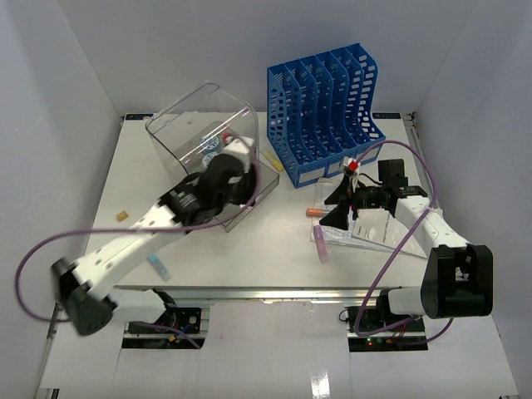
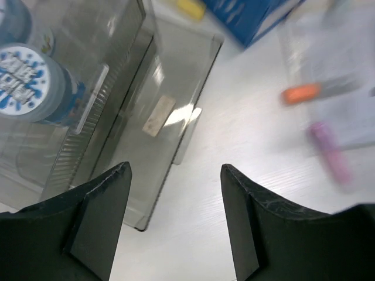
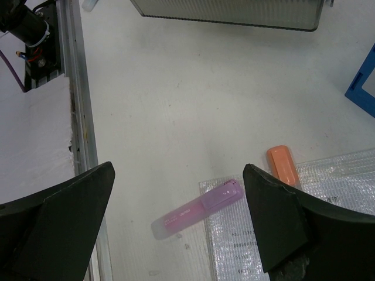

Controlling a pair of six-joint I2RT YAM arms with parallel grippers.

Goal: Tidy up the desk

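The desk (image 1: 249,241) lies flat inside the white walls. Its long side runs left to right in front of both arms, and the metal rail (image 1: 274,291) lines the near edge. At the back stand a clear drawer box (image 1: 204,133) on the left and a blue file rack (image 1: 324,108) to its right.

The left gripper (image 2: 176,171) hangs over the box's pulled-out drawer (image 2: 176,88) with its fingers spread apart and nothing between them (a small tan piece (image 2: 158,115) lies in the drawer). The right gripper (image 3: 179,170) hovers above the right half of the desk, jaws wide and empty. Below it a pink highlighter (image 3: 196,209) and an orange marker (image 3: 282,164) lie at the edge of a plastic sleeve (image 3: 304,222).
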